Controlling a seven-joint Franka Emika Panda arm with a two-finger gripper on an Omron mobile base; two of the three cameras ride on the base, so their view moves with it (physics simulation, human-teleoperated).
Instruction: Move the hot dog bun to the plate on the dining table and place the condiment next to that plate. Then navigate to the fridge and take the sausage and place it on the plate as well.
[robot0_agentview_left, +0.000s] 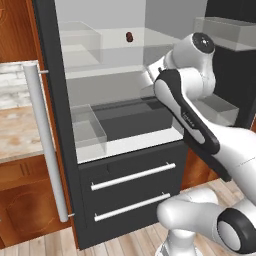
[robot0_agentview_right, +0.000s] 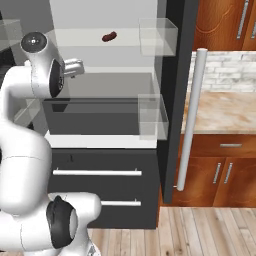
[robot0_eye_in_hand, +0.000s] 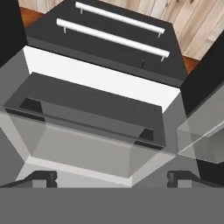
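In front of the fridge (robot0_agentview_left: 60, 125), hand (robot0_eye_in_hand: 111, 177) wide open, holding nothing

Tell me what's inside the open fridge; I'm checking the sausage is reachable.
Inside the fridge, the sausage lies on an upper glass shelf, with clear door bins and a dark drawer below. The arm hides part of the right interior.

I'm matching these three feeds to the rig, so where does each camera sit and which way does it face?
Left base view: behind the arm's left, facing the open fridge; sausage on an upper shelf; arm rises from lower right.
Right base view: behind the arm's right, same fridge; arm rises from lower left.
Hand view: on the hand, looking down into the fridge at the crisper drawer and the two bar handles below; open gripper tips at bottom.
Both base views share the sausage, shelves and door bins.
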